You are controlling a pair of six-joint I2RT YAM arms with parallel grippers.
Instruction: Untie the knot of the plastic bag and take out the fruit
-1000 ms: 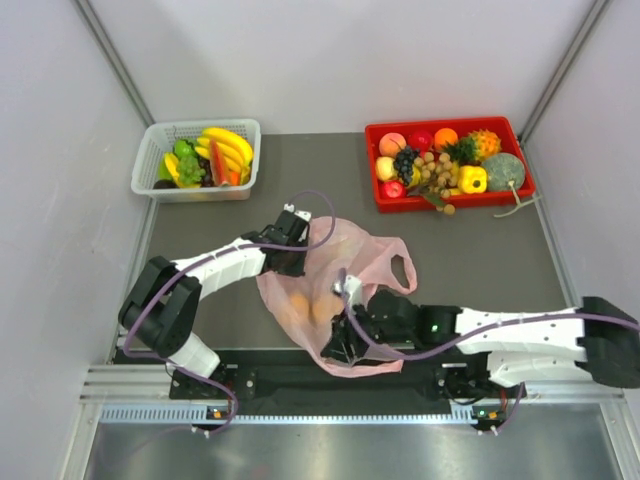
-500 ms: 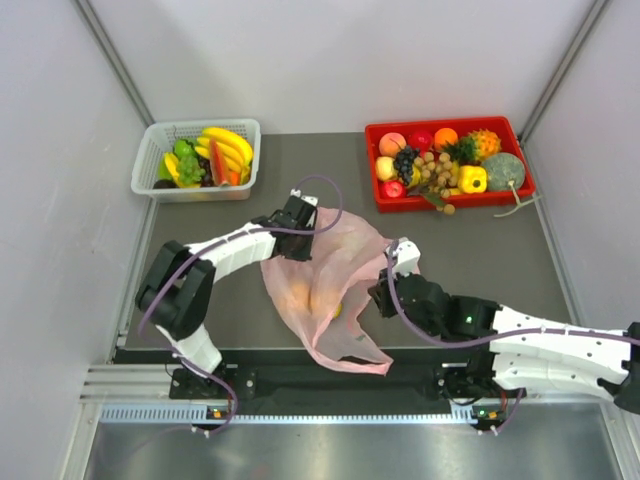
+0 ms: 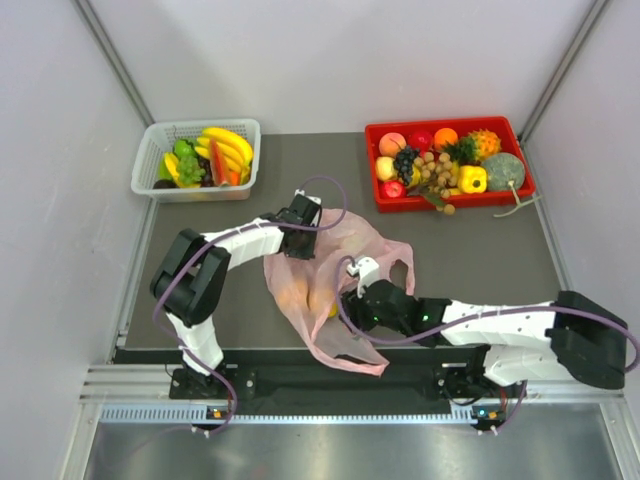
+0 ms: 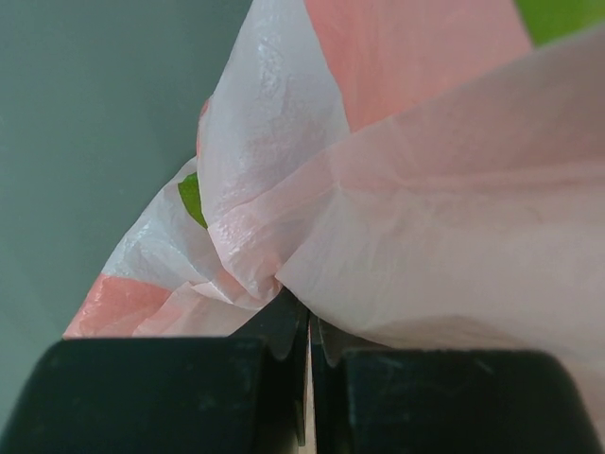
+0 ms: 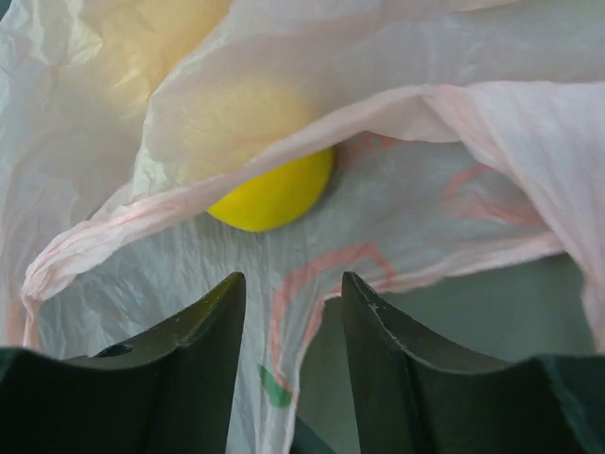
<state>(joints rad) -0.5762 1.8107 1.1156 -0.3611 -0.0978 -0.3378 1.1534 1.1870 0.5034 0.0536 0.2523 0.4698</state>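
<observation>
Left tool pinches plastic bag; right tool gapes.

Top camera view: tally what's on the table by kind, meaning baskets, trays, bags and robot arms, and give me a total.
Baskets: 1, the white mesh basket
Trays: 1, the red tray
Bags: 1, the plastic bag
Robot arms: 2, the left arm and the right arm
Total: 5

- Bag mid-table, nr front edge.
- Fruit: some in bag, more in tray.
- Tray back-R, basket back-L, well apart.
- L gripper at bag's back-L edge.
- R gripper on bag's front-R side, just R of fruit.
</observation>
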